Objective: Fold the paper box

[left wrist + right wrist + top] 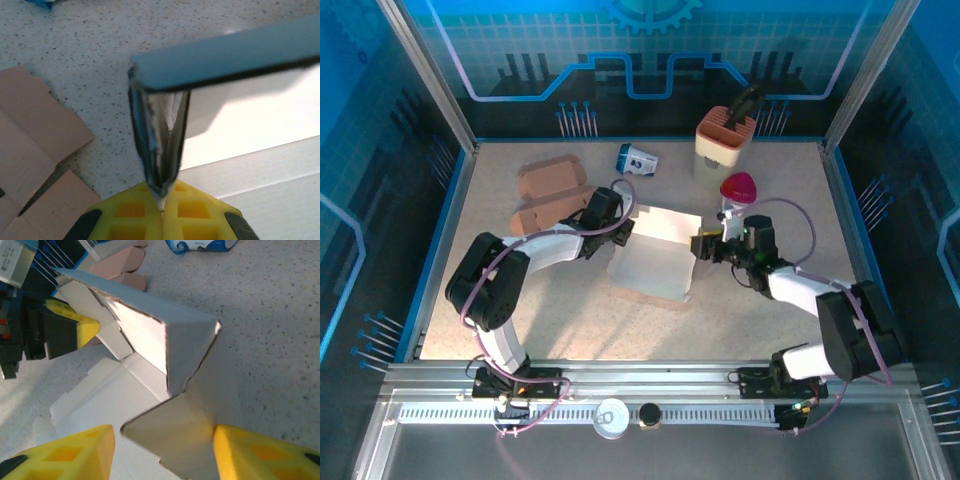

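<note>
White paper box (655, 262), half folded and open upward, at the middle of the speckled beige table (570, 320), between the two grippers.

Nearest, at 6 o'clock from the box, on the metal rail (720, 412) along the table's near edge: a small round silver tin (611, 417), with a small black round knob (648, 414) just beside it at its 3 o'clock.

At the box's 3 o'clock: right gripper (704, 246), yellow fingers (260, 452) spread apart. In the right wrist view, a loose white flap (165, 432) of the box between them, its edge against the finger at 3 o'clock, clear of the other, not squeezed. Beyond the flap, a raised, creased corner of the box.

At the box's 10 o'clock: left gripper (618, 228), yellow fingers (195, 210) pressed together, pinching the box's upright side wall (160, 145). In the left wrist view, that wall edge-on, rising from between the pads, the rest of the box spreading away to 3 o'clock.

Farther off at 10 o'clock, close behind the left gripper: one brown cardboard carton (552, 195) lying open. At 12 o'clock: a small blue-and-white packet (637, 160). At 1 o'clock, near the back wall: a cream tub (723, 148) with a ribbed orange top, something dark sticking out of it. At 2 o'clock, near the right gripper: a red dome-shaped lid (738, 187) on a clear whitish cup.
</note>
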